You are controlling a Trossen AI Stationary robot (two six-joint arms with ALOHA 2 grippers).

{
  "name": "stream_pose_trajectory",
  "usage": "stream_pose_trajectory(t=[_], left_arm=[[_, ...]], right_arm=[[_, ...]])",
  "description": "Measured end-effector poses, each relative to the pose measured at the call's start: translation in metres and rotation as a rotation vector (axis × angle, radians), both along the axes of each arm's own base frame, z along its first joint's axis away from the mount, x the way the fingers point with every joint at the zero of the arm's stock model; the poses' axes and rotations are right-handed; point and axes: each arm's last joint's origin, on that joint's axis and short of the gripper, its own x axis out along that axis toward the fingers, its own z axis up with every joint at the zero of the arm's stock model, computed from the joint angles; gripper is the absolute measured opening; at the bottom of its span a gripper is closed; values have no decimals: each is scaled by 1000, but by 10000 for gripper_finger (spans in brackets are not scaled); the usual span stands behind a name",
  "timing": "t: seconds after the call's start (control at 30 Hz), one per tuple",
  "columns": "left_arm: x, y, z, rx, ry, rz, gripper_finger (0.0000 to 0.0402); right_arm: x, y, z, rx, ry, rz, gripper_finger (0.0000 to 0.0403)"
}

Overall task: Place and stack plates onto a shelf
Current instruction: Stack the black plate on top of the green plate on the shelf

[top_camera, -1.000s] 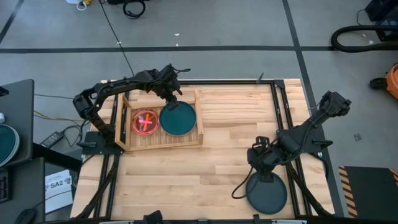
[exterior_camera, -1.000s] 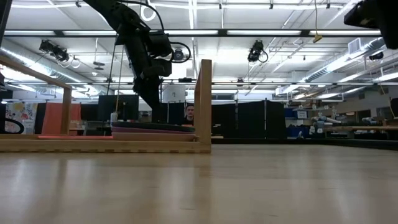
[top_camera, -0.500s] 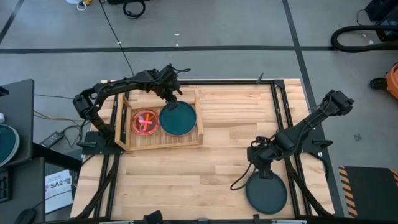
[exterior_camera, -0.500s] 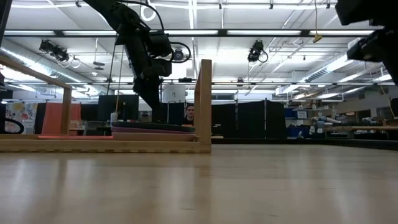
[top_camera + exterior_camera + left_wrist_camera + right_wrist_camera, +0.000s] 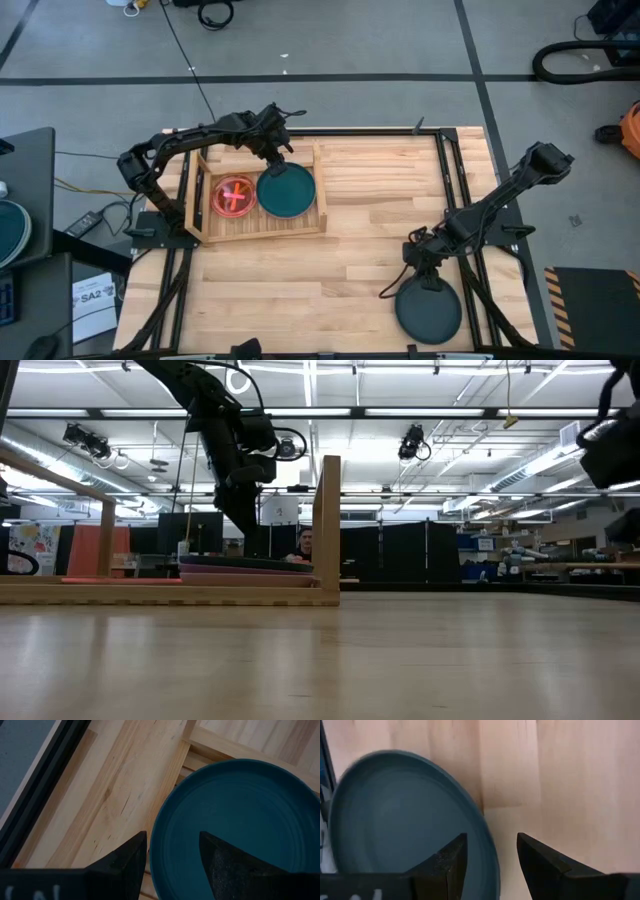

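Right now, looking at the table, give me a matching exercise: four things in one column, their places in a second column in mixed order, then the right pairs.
Things:
1. small pink plastic plate with a red cross
2. dark teal round plate under the left end effector
3. dark teal round plate near the right end effector
4. light wooden slatted shelf

Places:
A. right half of the shelf
B. table's near right edge, off the shelf
C. left half of the shelf
D. on the table's left part

Pairs: 1-C, 2-A, 3-B, 4-D
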Motion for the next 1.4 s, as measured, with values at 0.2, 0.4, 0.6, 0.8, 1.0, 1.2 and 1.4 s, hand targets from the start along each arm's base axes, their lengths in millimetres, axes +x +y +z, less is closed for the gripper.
stream_pose_trajectory(t=[0.2, 0.4, 0.6, 0.8, 1.0, 1.2, 1.4], left_arm=[[0, 0, 0, 0, 0, 0, 188], [0, 0, 0, 0, 0, 0, 188], [0, 0, 0, 0, 0, 0, 188], [0, 0, 0, 0, 0, 0, 188], [-1, -1, 1, 0, 0, 0, 188], [-7, -11, 12, -23, 1, 16, 188], [-12, -37, 24, -103, 34, 54, 188]], right_arm=[[-9, -2, -18, 20, 13, -22, 177], [-14, -4, -24, 39, 56, -110, 177], [-13, -3, -24, 41, 56, -115, 172], [-13, -3, -24, 41, 53, -113, 136], [-13, -3, -24, 37, 45, -105, 85], [-12, -2, -24, 46, 28, -102, 33], [-7, -1, -22, 27, -53, -124, 14]])
